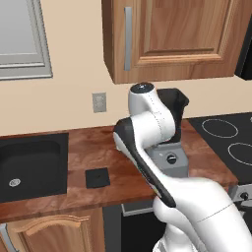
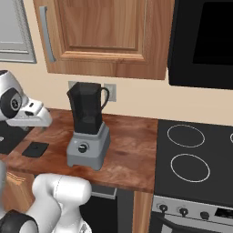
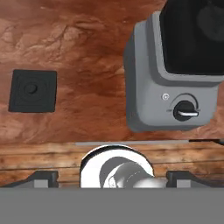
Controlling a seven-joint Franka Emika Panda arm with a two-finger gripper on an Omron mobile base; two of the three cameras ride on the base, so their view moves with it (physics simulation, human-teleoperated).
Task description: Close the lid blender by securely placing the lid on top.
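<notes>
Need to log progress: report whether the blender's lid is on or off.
Off. The lid lies flat on the wooden counter, apart from the blender, whose jar top is uncovered.

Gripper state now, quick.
Gripper: open, holding nothing; the lid lies flat on the counter, untouched.

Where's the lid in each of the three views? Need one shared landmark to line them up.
Left base view: the lid lies flat on the wooden counter, lower left of centre, between the sink and the blender.
Right base view: far left, near the counter's front edge, left of the blender.
Hand view: left of centre, on bare wood.
Shared landmark: the blender's grey base with its black knob.
</notes>
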